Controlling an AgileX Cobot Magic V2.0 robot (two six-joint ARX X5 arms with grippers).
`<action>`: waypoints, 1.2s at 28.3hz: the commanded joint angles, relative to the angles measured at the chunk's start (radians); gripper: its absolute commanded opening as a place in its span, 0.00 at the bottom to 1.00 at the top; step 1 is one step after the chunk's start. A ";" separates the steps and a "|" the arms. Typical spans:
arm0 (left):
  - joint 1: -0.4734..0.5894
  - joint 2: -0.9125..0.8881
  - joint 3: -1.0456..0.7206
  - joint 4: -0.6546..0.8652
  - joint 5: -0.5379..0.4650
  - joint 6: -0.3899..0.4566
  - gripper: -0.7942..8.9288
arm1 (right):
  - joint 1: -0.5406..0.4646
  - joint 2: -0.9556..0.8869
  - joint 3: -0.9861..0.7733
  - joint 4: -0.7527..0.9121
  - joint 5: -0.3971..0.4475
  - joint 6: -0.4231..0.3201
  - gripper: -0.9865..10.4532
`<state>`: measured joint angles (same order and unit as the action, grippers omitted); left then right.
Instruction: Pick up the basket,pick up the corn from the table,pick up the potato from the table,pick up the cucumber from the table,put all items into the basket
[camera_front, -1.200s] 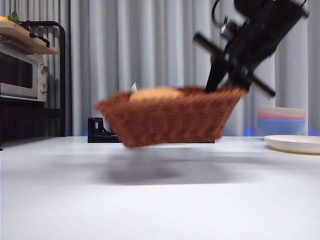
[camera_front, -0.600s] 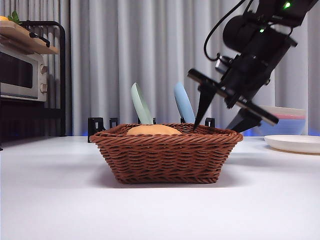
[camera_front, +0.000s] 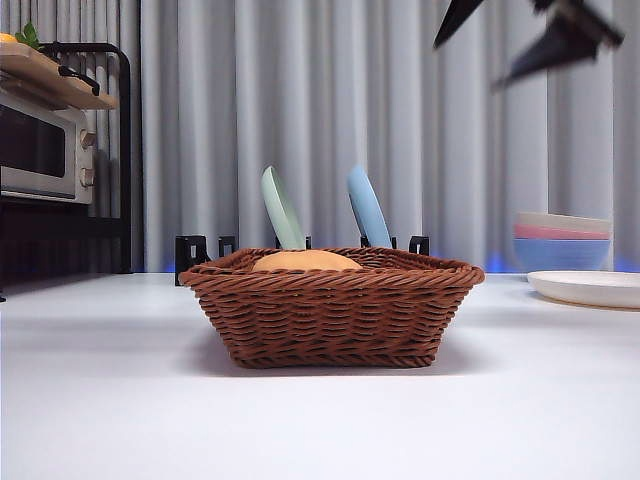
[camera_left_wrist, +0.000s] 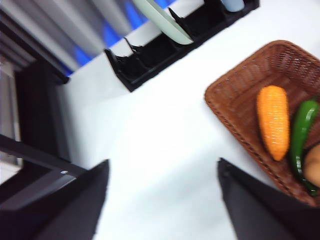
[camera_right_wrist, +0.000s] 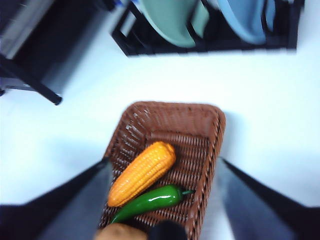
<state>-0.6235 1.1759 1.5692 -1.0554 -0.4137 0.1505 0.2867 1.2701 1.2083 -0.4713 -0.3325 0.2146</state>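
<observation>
Right claw (camera_front: 505, 45) risen off basket (camera_front: 330, 315), spread, blurred; left claw (camera_left_wrist: 162, 195) spread; potato (camera_front: 306, 261) half hidden

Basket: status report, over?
Basket down on the table; corn, cucumber, potato inside. Right gripper open, high above it. Left gripper open, off to the side. Nothing in the way.

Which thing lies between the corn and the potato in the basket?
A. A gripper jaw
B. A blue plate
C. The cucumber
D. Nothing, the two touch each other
C: in the right wrist view the cucumber lies in the basket alongside the corn, with the potato on its other side.
</observation>
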 joint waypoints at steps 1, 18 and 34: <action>0.005 -0.002 0.000 0.019 0.103 0.007 0.07 | 0.001 -0.045 -0.001 -0.028 0.011 -0.100 0.08; 0.003 -0.559 -0.804 0.602 0.208 0.009 0.07 | 0.127 -0.499 -0.509 0.245 0.317 -0.136 0.08; 0.003 -0.716 -0.948 0.545 0.206 -0.136 0.08 | 0.146 -0.683 -0.607 0.223 0.314 -0.022 0.09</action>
<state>-0.6209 0.4614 0.6258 -0.5117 -0.2070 0.0246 0.4320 0.5888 0.6060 -0.2546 -0.0219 0.1806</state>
